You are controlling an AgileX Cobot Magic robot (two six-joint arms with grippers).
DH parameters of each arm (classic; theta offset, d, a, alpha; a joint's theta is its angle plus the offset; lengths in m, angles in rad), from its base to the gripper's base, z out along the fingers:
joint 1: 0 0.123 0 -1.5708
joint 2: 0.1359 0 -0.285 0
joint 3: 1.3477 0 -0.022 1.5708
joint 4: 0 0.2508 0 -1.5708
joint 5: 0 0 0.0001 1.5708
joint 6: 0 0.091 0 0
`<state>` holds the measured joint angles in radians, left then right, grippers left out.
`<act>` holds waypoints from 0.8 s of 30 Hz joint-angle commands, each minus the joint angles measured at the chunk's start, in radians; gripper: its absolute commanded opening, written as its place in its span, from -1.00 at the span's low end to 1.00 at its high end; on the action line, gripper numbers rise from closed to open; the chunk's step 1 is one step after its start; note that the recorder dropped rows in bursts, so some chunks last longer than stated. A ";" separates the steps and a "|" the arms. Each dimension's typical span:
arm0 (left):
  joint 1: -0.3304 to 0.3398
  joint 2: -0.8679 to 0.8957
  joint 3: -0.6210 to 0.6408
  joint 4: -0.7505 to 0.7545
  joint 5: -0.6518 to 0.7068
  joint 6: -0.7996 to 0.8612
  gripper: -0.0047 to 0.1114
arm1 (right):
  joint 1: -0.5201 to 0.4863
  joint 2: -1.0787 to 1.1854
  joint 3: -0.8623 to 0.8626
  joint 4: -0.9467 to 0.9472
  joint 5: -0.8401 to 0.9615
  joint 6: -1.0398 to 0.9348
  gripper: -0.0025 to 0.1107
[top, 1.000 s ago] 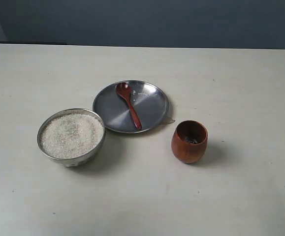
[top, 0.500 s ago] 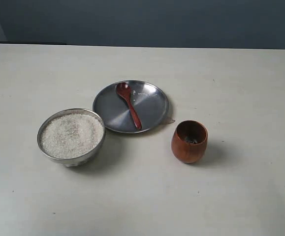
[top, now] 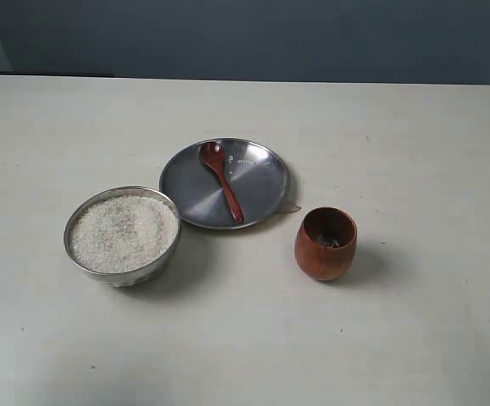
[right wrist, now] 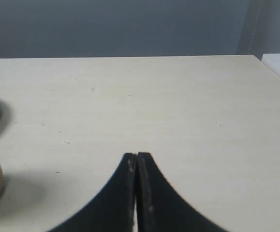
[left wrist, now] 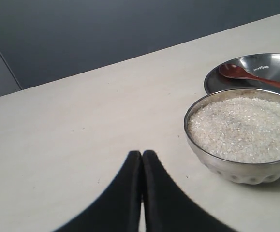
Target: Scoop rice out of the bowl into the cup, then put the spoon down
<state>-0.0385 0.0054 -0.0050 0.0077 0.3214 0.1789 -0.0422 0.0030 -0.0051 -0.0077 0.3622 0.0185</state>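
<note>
The spoon (top: 221,179) lies on the steel plate (top: 266,182) at the frame's centre, handle angled toward the lower right, probably for an easy pick. The bowl (top: 123,234) of rice (top: 123,232) sits lower left, the cup (top: 325,244) lower right, flanking the plate. The left gripper (left wrist: 141,159) and right gripper (right wrist: 136,160) hold nothing, jaws pressed together, clear of everything.

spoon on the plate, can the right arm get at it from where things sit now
Probably yes. The spoon lies in the open on the plate, nothing over it. The cup stands to the side, clear of the handle. The right gripper is shut and empty, so it must open first.
</note>
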 commanded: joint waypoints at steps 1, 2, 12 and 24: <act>-0.003 -0.005 0.005 0.005 -0.010 -0.011 -0.91 | -0.005 -0.003 0.005 0.001 -0.003 0.001 -0.96; -0.003 -0.005 0.005 0.005 -0.010 -0.011 -0.91 | -0.005 -0.003 0.005 0.001 -0.003 0.001 -0.96; -0.003 -0.005 0.005 0.005 -0.008 -0.136 -0.91 | -0.005 -0.003 0.005 0.001 -0.003 0.001 -0.96; -0.003 -0.005 0.005 0.005 -0.008 -0.173 -0.91 | -0.005 -0.003 0.005 0.001 -0.003 0.001 -0.96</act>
<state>-0.0385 0.0054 -0.0050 0.0077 0.3214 0.0095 -0.0422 0.0030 -0.0051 -0.0077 0.3622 0.0191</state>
